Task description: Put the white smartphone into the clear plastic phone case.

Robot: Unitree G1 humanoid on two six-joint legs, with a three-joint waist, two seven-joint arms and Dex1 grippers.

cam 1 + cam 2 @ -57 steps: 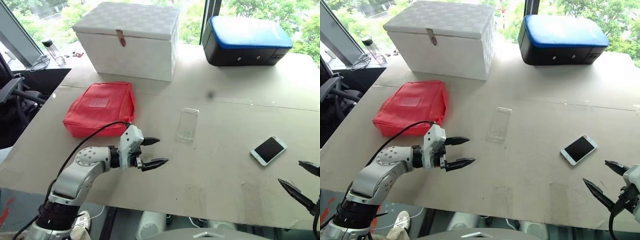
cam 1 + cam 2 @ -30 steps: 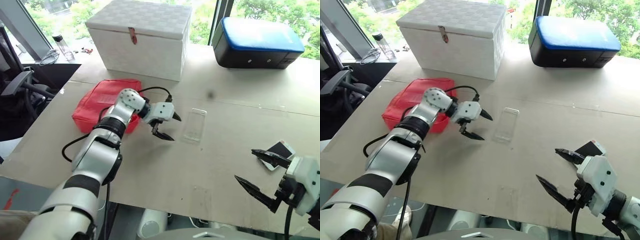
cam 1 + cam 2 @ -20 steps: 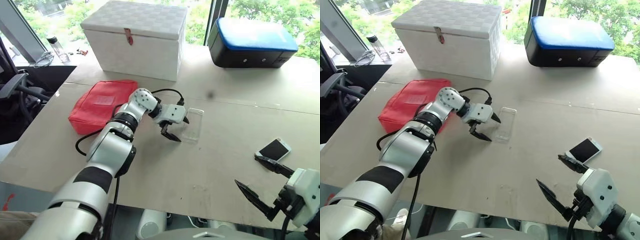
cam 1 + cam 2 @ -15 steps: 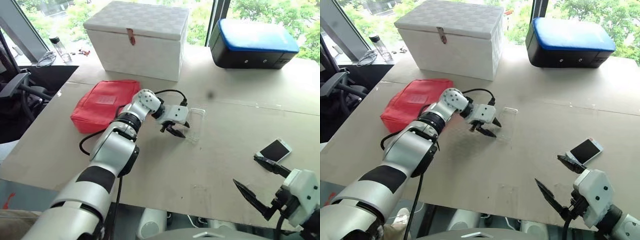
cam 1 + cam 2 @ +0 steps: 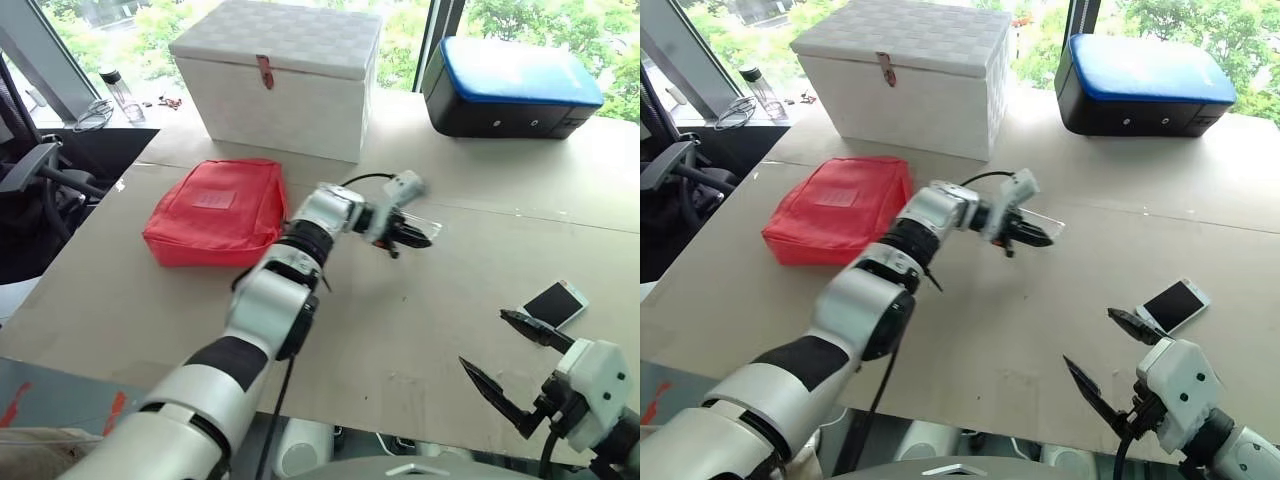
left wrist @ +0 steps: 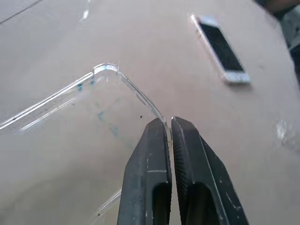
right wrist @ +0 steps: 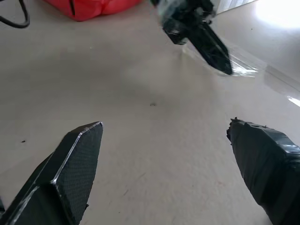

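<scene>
Clear plastic phone case (image 6: 93, 101) edge between left hand (image 6: 168, 123) fingers

Beige table (image 5: 150, 290) carrying red pouch (image 5: 212, 210); white box (image 5: 278, 75) behind pouch; phone (image 5: 554, 302), blue-topped case (image 5: 510, 85) lying well right.

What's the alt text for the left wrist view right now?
The left gripper has its two black fingers pinched on the rim of the clear plastic phone case, which is held above the beige table. Beyond it, the white smartphone lies screen-up on the table, apart from the case.
</scene>
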